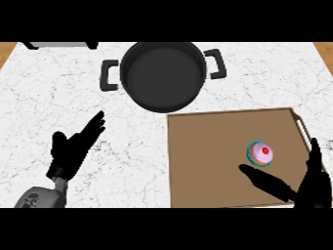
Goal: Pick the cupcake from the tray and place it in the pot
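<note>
Cupcake (261, 153) upright on tray (205, 161), cherry up; no long axis

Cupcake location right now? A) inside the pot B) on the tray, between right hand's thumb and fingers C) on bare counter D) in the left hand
B: the cupcake sits on the brown tray, with the open right hand around it but not closed; the pot holds nothing.

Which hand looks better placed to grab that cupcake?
The right hand. It is over the tray, open, with thumb and fingers on either side just below the cupcake. The left hand is open over the bare counter, off to the tray's left.
</note>
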Tool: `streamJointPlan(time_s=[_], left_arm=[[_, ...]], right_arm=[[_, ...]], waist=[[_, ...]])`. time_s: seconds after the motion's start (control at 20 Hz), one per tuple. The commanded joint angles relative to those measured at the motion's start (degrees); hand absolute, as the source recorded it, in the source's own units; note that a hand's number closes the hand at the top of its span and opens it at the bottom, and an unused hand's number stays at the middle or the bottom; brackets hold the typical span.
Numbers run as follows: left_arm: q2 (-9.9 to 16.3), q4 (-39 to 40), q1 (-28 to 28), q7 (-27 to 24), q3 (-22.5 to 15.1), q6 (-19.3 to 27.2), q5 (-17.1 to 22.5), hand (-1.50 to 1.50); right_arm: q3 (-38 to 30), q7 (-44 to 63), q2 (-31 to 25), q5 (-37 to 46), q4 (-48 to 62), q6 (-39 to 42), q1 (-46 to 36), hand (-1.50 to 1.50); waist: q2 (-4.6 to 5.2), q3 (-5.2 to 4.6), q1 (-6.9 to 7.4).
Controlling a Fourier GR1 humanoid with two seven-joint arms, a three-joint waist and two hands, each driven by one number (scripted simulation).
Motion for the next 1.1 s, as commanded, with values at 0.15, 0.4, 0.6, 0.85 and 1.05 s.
streamJointPlan(time_s=[0.15,0.4,0.6,0.85,1.05], left_arm=[[-2.65,1.76,-0.42,-1.32,-0.50,0.19,-2.92,0.00],[-1.41,-3.75,0.77,3.34,1.52,-0.32,-1.22,0.00],[-0.16,-9.63,5.24,4.95,1.89,-1.68,-1.69,0.00],[-4.20,-0.26,2.24,-0.90,1.84,-2.07,-5.19,0.00],[-4.39,-0.57,0.27,1.88,2.66,-2.15,-4.15,0.00]], right_arm=[[-1.13,-14.46,3.60,-10.85,2.95,-5.59,0.40,-1.50],[-2.73,-30.84,7.29,-22.68,10.22,-8.51,1.73,-1.50],[-5.73,-35.11,7.40,-29.26,10.39,-5.49,1.93,-1.50],[-4.61,-47.61,7.49,-39.21,22.60,-8.14,-1.55,-1.50],[-4.08,-47.58,5.02,-30.59,29.93,-5.48,-4.37,1.50]], waist=[[0.06,0.02,-0.02],[0.00,0.07,0.23],[-0.06,0.04,0.35],[0.04,0.02,0.20],[0.23,-0.01,0.68]])
